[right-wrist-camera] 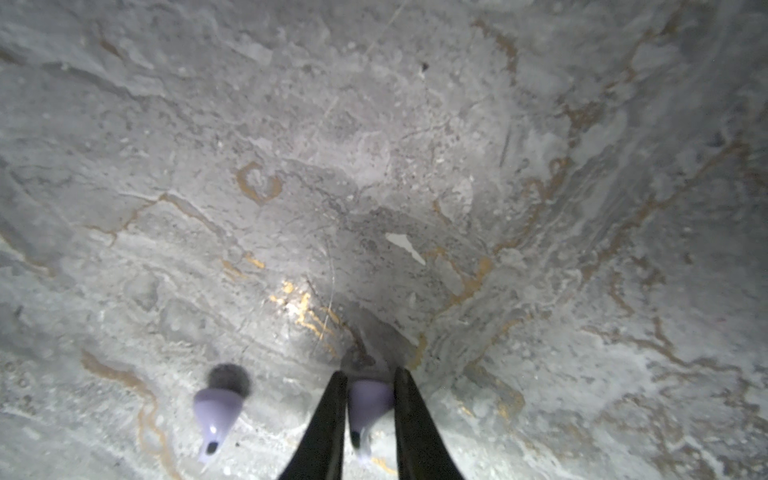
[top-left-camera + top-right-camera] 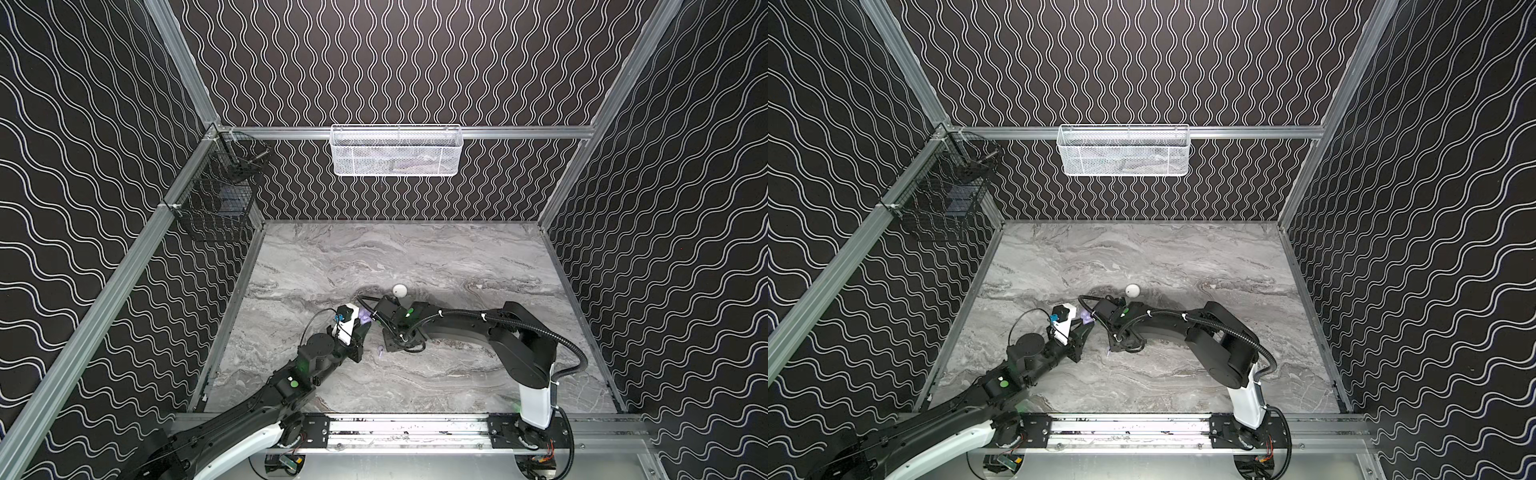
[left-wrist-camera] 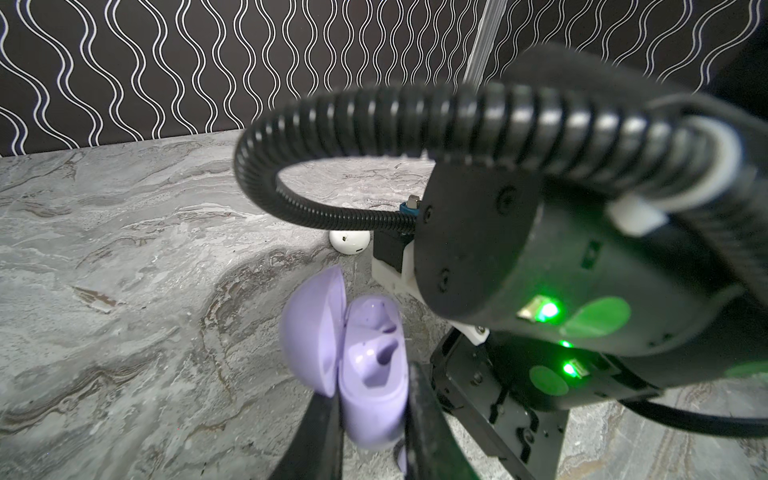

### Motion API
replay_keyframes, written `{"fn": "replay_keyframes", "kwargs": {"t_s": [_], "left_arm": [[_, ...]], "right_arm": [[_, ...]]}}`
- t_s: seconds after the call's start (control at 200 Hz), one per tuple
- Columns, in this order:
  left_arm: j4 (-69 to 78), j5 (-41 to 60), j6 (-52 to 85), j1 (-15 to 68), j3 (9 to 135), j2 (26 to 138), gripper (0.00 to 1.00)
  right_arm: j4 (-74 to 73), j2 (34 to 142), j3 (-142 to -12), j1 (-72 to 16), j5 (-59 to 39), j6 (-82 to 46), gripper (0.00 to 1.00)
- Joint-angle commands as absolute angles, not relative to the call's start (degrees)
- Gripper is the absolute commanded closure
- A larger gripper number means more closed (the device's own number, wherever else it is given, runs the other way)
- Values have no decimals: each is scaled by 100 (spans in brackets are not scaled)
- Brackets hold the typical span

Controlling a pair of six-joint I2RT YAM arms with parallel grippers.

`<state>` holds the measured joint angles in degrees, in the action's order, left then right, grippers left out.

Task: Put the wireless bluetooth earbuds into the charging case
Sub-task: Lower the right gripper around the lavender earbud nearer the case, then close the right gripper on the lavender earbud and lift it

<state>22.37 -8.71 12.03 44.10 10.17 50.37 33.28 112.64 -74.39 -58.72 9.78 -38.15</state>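
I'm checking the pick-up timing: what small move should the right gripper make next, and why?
Probably lift straight up a little. The right gripper has a lavender earbud filling the gap between its jaws on the table, while the left gripper holds the open lavender case ready.

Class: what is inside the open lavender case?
The wells that show in the case are empty. The left tool covers the end it grips, so that part is hidden.

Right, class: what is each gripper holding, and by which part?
The left gripper clamps the open lavender charging case by its lower body. The right gripper pinches a lavender earbud by its round head.
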Motion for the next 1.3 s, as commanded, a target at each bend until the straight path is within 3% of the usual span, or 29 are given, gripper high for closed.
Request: {"fn": "replay_keyframes", "kwargs": {"t_s": [0.0,0.661,1.296], "left_arm": [[2334,-883,1258,4390,1071,5053,100],[2785,-379,1204,4392,1011,5206,100],[3725,587,1222,4395,980,5788,100]], "right_arm": [[3455,11299,-7440,-5880,958,-3880,78],[2783,10212,-6636,-5881,1490,-4091,89],[2567,9150,-6300,-5889,2131,-4084,93]]}}
